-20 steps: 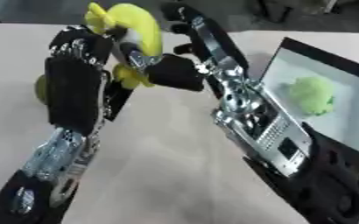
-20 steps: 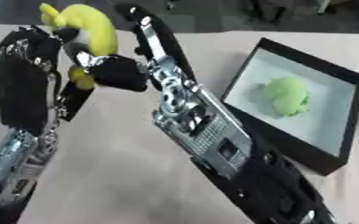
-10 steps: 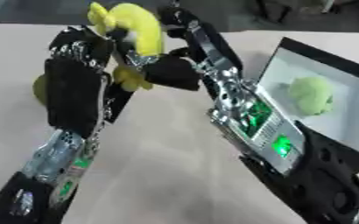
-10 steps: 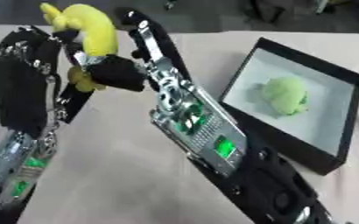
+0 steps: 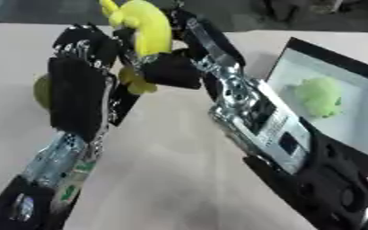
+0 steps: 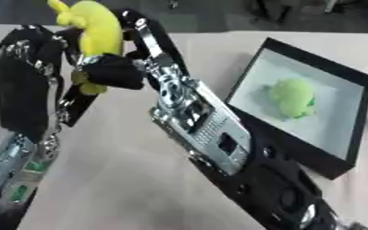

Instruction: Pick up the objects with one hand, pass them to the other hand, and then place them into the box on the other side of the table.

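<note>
Black fingers of the right hand point(image 5: 170, 72) curl around the lower half of a yellow plush toy point(image 5: 146, 28), clamping it above the beige table point(image 5: 164, 179) at about 12 o'clock in the left eye view. The toy stands roughly upright, a rounded knob at its top pointing toward 11 o'clock and a small yellow limb point(image 5: 137, 85) showing below the gripping fingers. The left hand point(image 5: 83, 87) rises just beside it at 9 o'clock, back plate toward the camera; its upper fingers reach up against the toy's left side, but whether they close on the toy or merely touch it cannot be told from either view.

Outward from the fingers, the right forearm, silver and black with a grey panel, runs down toward 5 o'clock and leaves at the lower right corner. The left forearm drops toward 7 o'clock, silver joints showing near the lower left corner.

Behind the left hand, at 9 o'clock, the edge of a yellow-green rounded object point(image 5: 41, 91) rests on the table, mostly hidden.

At 3 o'clock lies a black-rimmed box point(image 6: 252, 81) with a pale floor, well apart from the hands. Inside it sits a light green plush toy point(image 6: 291, 98), near the middle of the floor.
</note>
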Action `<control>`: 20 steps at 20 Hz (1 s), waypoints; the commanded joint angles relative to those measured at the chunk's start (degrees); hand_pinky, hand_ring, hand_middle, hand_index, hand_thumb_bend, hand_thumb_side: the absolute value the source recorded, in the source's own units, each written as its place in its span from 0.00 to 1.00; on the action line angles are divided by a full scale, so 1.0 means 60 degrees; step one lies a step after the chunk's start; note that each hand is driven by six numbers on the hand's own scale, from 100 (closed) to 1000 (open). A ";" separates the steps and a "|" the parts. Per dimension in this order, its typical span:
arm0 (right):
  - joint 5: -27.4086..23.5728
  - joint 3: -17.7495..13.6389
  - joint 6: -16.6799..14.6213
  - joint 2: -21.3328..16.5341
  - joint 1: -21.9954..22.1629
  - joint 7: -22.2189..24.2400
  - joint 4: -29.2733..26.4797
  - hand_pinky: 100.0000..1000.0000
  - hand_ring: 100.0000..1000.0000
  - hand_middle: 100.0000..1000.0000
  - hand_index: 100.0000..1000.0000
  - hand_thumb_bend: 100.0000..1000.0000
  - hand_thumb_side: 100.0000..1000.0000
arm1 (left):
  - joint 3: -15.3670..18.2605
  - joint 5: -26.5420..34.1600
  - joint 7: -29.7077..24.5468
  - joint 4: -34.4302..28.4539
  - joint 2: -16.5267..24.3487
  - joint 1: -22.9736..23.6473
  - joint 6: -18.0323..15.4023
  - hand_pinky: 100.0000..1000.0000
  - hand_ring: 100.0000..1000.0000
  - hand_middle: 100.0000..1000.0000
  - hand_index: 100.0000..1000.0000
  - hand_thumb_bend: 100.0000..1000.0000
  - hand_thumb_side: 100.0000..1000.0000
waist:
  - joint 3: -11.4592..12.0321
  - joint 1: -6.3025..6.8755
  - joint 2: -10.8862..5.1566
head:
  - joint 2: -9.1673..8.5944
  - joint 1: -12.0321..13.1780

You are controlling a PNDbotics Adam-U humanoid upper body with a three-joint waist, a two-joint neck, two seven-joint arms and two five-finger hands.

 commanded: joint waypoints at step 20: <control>-0.1498 -0.0301 0.1823 -0.0165 -0.0219 -0.3565 -0.0470 0.65 0.61 0.37 0.36 0.00 0.00 | -0.0257 -0.0475 -0.0787 -0.0091 0.0002 0.0028 0.0157 0.87 0.79 0.48 0.88 0.73 0.00 | -0.0091 -0.0067 -0.0099 | -0.0092 -0.0059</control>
